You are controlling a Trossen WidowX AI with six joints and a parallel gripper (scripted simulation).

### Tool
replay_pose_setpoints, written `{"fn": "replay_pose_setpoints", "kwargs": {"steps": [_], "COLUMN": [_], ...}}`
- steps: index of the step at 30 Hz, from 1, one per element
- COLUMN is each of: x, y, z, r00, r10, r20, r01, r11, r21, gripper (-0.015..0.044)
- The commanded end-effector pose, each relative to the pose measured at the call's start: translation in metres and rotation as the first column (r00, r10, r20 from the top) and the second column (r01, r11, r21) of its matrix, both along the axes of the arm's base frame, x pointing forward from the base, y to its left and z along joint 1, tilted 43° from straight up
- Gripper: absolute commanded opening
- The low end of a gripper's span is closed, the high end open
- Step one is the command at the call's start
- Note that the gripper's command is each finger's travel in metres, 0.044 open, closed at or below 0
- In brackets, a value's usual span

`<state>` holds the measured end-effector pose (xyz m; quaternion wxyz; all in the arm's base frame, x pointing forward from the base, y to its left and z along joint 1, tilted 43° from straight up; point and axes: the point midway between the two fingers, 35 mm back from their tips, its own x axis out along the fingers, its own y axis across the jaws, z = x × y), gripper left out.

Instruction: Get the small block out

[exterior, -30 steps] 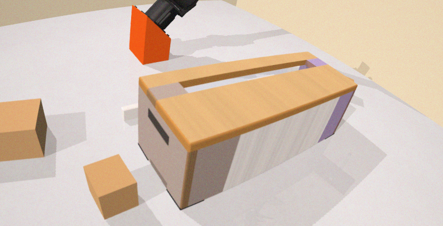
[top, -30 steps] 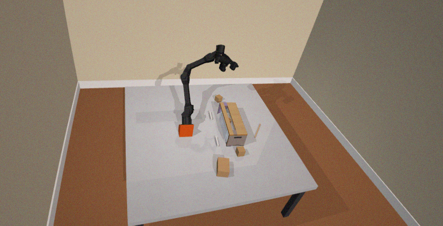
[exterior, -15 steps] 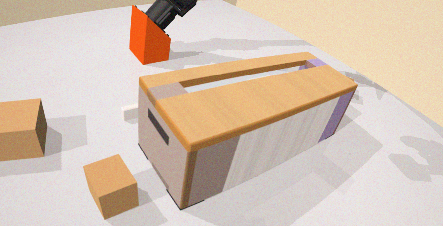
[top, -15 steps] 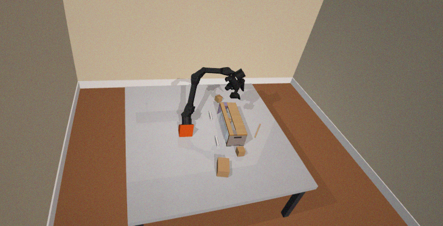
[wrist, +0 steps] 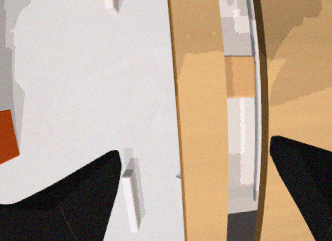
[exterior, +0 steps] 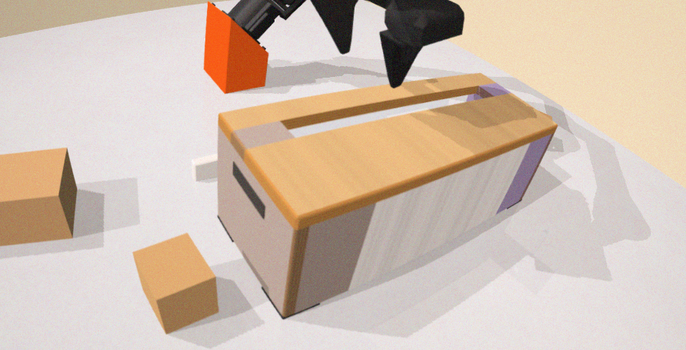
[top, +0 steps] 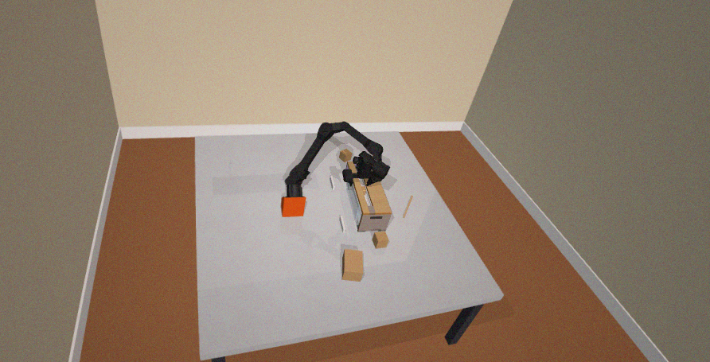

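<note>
On the grey worktop [top: 238, 270], going left to right in the top view: the arm's orange base [top: 293, 206] sits at about nine o'clock from the box; a thin white strip [top: 342, 223] lies flat between base and box, and a second strip [top: 331, 181] lies farther back; a larger tan carton [top: 352, 264] rests at about seven o'clock from the box, well apart from it; a small tan cube [top: 380, 239] sits just beside the box's near end, at six o'clock; another small cube [top: 344, 154] lies at about eleven o'clock beyond the far end; a thin wooden stick [top: 407, 206] lies at three o'clock.

The box [exterior: 384, 175] stands upright with a tan lid and a long slot cut along its top; its near end wall carries a dark slit, and its far end is lilac.

Through the slot the wrist view shows the small block [wrist: 239, 76], tan, sitting on the pale shelf inside, roughly midway along the visible part of the slot; toward one end the slot shows a dark patch.

The claw [exterior: 369, 67] hangs over the far part of the slot, tips pointing down, spread wide and gripping nothing; one fingertip [exterior: 397, 76] looks close above the tan rail beside the slot, though whether it touches cannot be told.
</note>
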<state>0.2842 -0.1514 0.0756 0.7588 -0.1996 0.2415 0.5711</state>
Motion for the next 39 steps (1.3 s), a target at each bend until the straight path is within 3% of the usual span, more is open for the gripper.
{"fn": "replay_pose_setpoints", "kwargs": {"steps": [1,39], "x": [-0.004,0.005], "y": [0.001,0.040], "z": [0.002,-0.038], "r00": [1.000,1.000], "r10": [-0.006,-0.007], "r20": [-0.024,-0.023], "r01": [0.006,0.007], "r11": [1.000,1.000], "r21": [0.015,0.015], "gripper": [0.0400,0.0400]}}
